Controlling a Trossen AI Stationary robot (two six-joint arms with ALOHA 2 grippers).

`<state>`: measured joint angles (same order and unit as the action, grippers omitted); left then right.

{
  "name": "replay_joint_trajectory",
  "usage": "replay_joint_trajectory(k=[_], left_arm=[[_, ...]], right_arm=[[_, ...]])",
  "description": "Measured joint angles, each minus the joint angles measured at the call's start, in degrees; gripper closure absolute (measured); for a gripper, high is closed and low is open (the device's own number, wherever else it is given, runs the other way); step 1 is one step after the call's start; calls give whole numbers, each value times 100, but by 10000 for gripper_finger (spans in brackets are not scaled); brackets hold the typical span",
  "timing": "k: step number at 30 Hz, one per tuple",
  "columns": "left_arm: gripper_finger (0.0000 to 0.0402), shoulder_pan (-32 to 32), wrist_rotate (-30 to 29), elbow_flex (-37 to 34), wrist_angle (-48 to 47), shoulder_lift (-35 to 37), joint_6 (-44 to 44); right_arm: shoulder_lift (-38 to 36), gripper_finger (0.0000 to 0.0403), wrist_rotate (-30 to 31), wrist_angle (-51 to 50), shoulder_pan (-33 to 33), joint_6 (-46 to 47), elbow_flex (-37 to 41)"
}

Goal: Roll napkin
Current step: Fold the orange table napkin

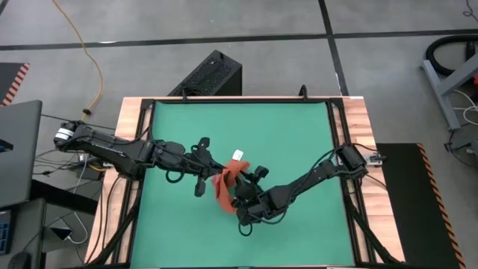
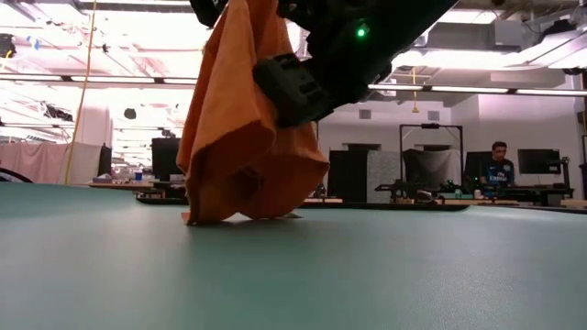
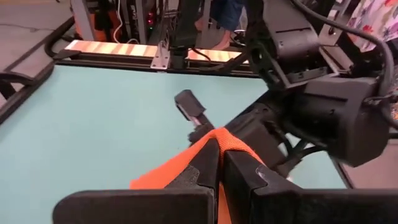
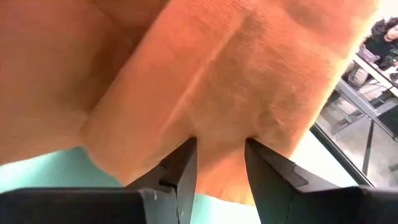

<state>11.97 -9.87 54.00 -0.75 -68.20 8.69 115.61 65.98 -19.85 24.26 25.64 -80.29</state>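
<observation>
The orange-red napkin (image 1: 224, 191) hangs bunched over the middle of the green table (image 1: 299, 134). Its lower end (image 2: 240, 213) rests on the mat, and its white tag (image 1: 237, 155) sticks out toward the far side. My left gripper (image 3: 221, 160) comes from the table's left and is shut on the napkin's top. My right gripper (image 4: 221, 155) comes in lower from the right. It is open, with its two fingertips on either side of a ridge of the hanging cloth. In the low view one of its fingers (image 2: 289, 87) shows dark in front of the napkin. My left gripper pinches a folded peak at the napkin's top (image 3: 219, 138) between its two fingers. It comes nearly level from the table's left. The cloth hangs slack below the fingers, its lower end on the table. My right gripper has napkin cloth (image 4: 221, 134) between its open fingertips. I cannot tell whether the fingers touch it.
A wooden border (image 1: 351, 112) frames the green mat. A black box (image 1: 213, 75) stands beyond the far edge and a laptop (image 1: 19, 149) sits off the left side. A person (image 2: 497, 163) sits far back in the room. There is bare mat all around the napkin.
</observation>
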Motion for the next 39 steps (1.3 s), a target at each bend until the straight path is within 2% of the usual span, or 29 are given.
replay_joint_trajectory(k=[10, 22, 27, 34, 39], left_arm=[[401, 0, -138, 0, 2, 0, -145], [401, 0, -148, 0, 22, 0, -193], [401, 0, -144, 0, 20, 0, -190], [401, 65, 215, 0, 18, -29, -30], [402, 249, 214, -19, -242, -37, 139]], right_arm=[[0, 248, 8, -70, 333, 773, 0], [0, 248, 30, 572, 499, 453, 0], [0, 248, 272, 564, 535, 705, 2], [0, 248, 337, 365, 331, 951, 0], [0, 248, 331, -41, 80, 1004, 0]])
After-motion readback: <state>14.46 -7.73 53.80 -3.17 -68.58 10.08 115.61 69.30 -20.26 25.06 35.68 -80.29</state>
